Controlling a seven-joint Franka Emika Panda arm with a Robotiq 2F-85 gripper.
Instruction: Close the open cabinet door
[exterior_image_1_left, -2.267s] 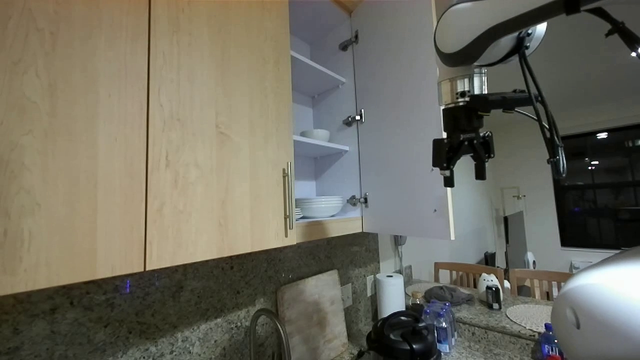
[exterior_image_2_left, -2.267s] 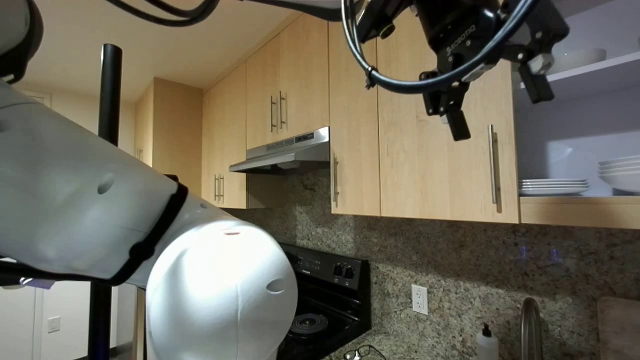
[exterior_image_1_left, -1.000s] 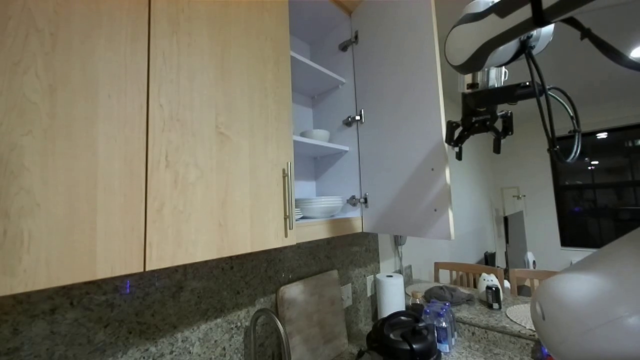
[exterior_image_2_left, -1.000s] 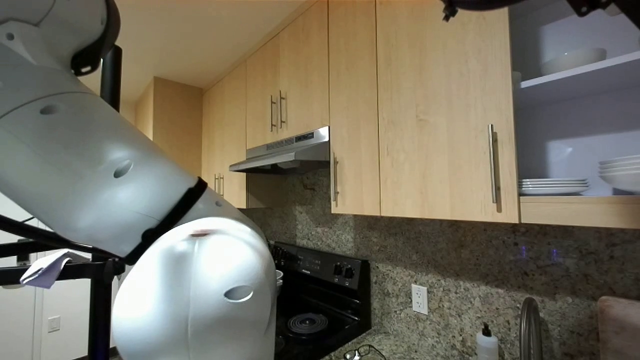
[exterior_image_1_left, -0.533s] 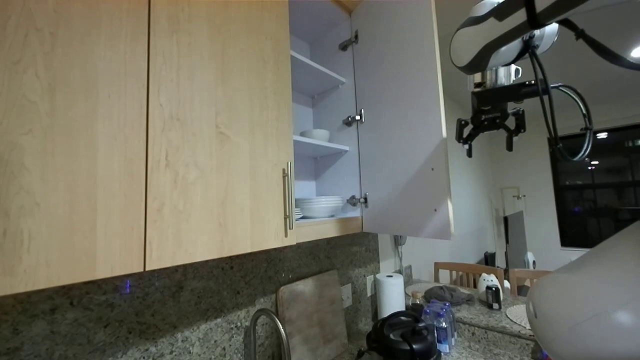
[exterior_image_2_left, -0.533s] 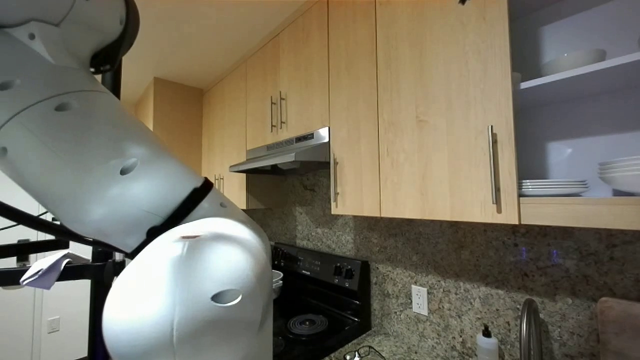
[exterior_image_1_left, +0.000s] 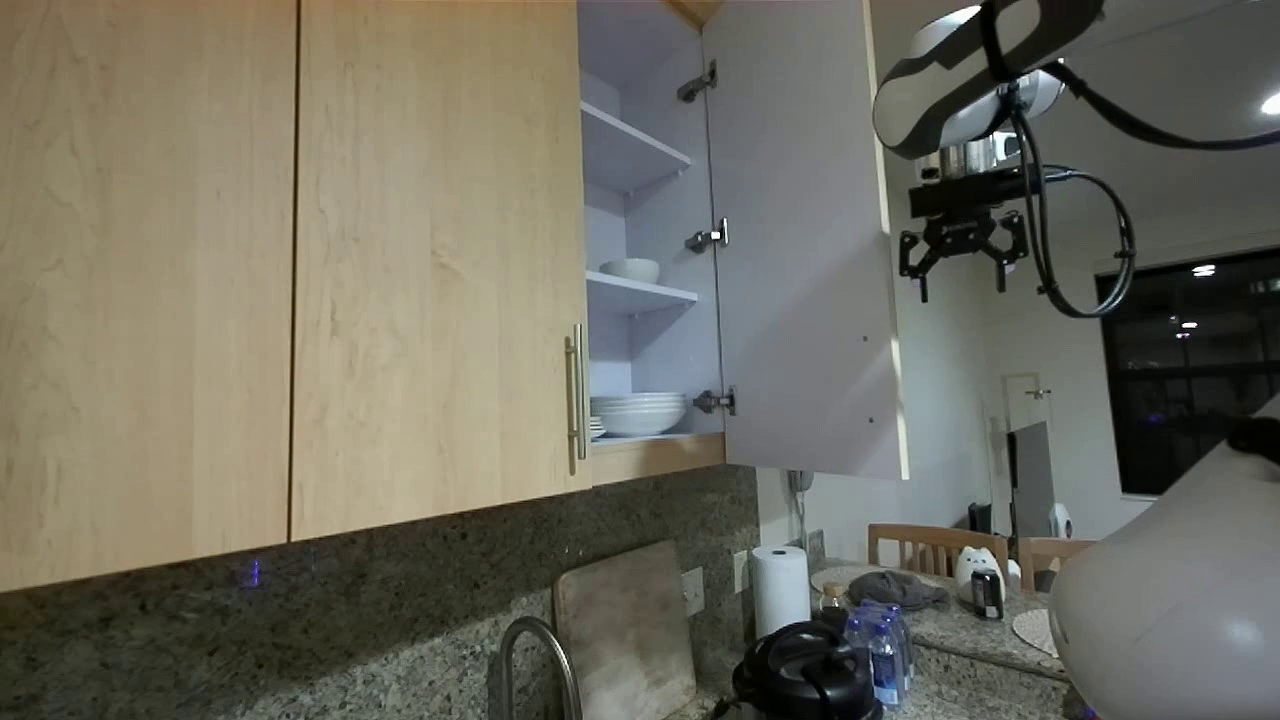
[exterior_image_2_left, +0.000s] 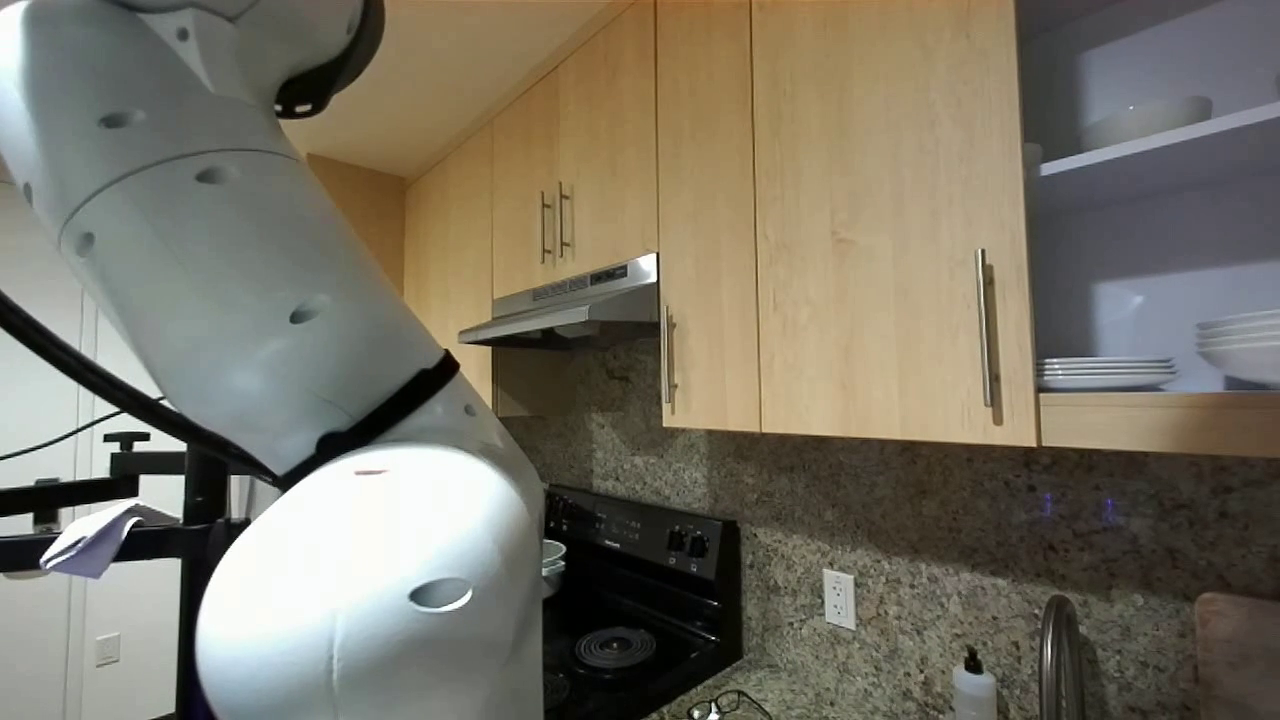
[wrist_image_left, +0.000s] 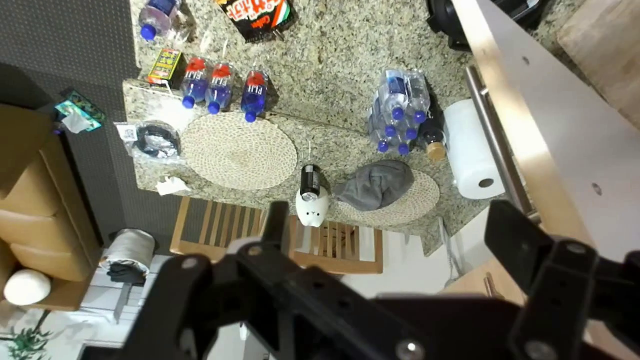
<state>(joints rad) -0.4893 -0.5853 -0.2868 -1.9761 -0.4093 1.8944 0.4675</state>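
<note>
The cabinet door (exterior_image_1_left: 800, 250) stands wide open in an exterior view, its white inner face showing and its hinges on the cabinet side. In the wrist view the door (wrist_image_left: 570, 115) slants along the right side, with its free edge and silver bar handle (wrist_image_left: 500, 145) visible. My gripper (exterior_image_1_left: 962, 285) is open and empty, fingers pointing down, by the free edge of the door. In the wrist view the gripper's (wrist_image_left: 390, 215) right finger appears close to the handle's lower end; I cannot tell if they touch. Gripper and door are out of view in an exterior view.
A closed wood door (exterior_image_1_left: 440, 250) with a handle adjoins the open cabinet. Bowls and plates (exterior_image_1_left: 640, 413) sit on the shelves. Below are a paper towel roll (exterior_image_1_left: 780, 590), water bottles (exterior_image_1_left: 885, 650), a black appliance (exterior_image_1_left: 808, 670) and wooden chairs (exterior_image_1_left: 935, 545).
My gripper has risen and moved right from the door's edge, then slightly back left in the last half second. It has left an exterior view at the top. The door has not moved.
</note>
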